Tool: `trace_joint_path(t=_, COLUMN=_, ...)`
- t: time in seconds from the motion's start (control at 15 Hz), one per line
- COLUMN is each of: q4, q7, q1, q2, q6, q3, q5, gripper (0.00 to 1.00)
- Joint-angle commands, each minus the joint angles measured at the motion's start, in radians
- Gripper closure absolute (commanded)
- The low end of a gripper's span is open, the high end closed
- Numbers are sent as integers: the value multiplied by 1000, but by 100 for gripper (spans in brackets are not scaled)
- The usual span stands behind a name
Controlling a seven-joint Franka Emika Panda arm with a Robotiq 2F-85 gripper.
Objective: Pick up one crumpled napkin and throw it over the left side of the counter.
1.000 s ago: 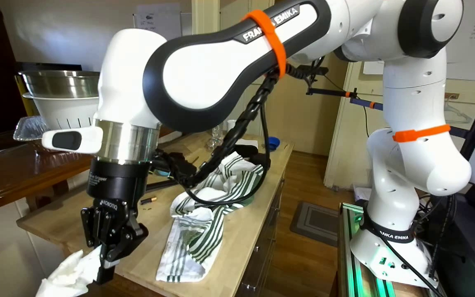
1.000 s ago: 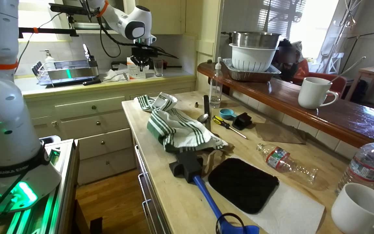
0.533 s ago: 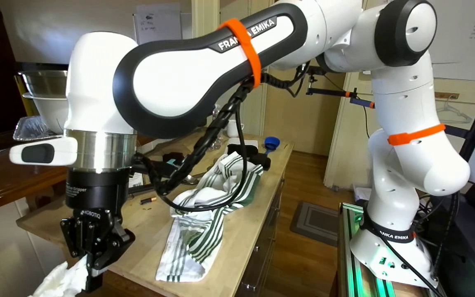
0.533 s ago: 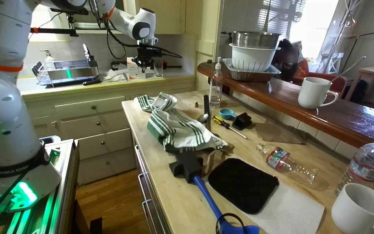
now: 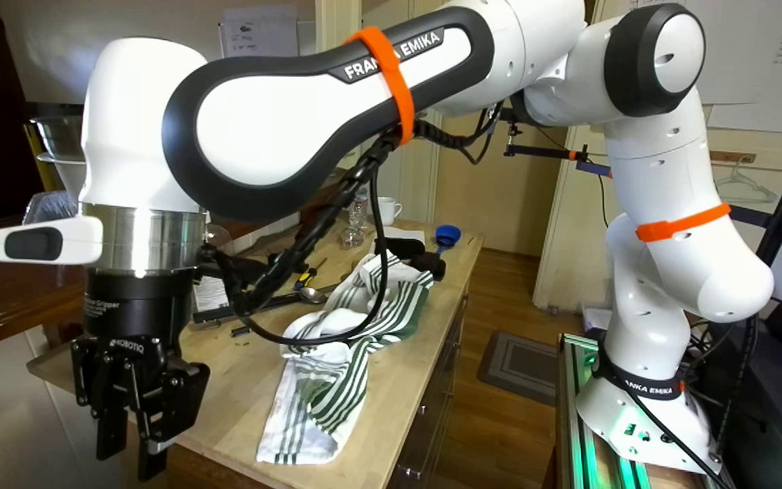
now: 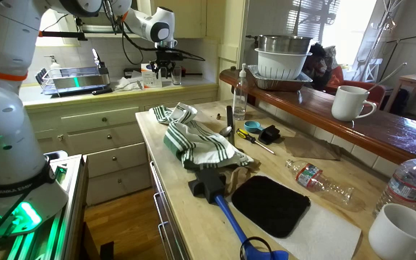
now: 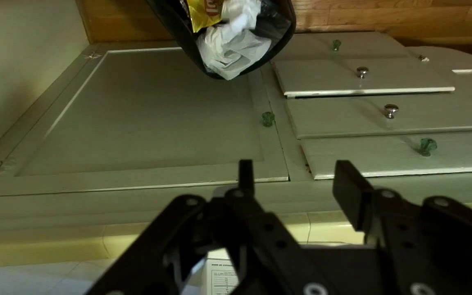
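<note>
Hanging empty, the gripper (image 5: 131,456) points down just past the short end of the table (image 5: 241,394), its fingers (image 7: 352,192) standing apart with only air between them. In the wrist view a crumpled white napkin (image 7: 232,48) is below and out beyond the fingers, in the mouth of a black waste bin (image 7: 178,32), just beside a yellow snack packet (image 7: 203,14). It is well apart from the gripper and set toward the finger at that view's left. Part of the white is blurred, so whether it is one piece or several, settled or dropping, cannot be told; bunched up, it shows no clear long axis.

Because the napkin is lower than the gripper and past the end I take for the table's left side, the throw looks done in my judgement, and no further grasp should be needed. What the coming move turns on is up against down: a lift leads away from waste bin and napkin alike. The table's end and the tiled counter (image 6: 184,90) seem to flank the gripper, how closely cannot be told, so a sideways swing might knock an edge; rising first looks safer.
</note>
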Motion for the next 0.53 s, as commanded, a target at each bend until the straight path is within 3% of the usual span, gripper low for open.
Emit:
trace_joint_path(t=0.0, q4=40, q7=-6, q1=-12, q2=19, q6=-38, q3=15, q5=-25, gripper=14)
trace_joint_path(t=0.13, q4=41, q7=11, q1=-15, q2=9, q6=-27, q3=21, q5=-4, gripper=1)
trace_joint_path(t=0.27, q4=44, q7=72, q1=-13, q2=-52, q6=-84, q3=27, q5=12, gripper=0)
trace_joint_path(t=0.47, q4=28, q7=270, q1=-4, q2=-194, q6=-281, q3=5, q5=-27, gripper=0)
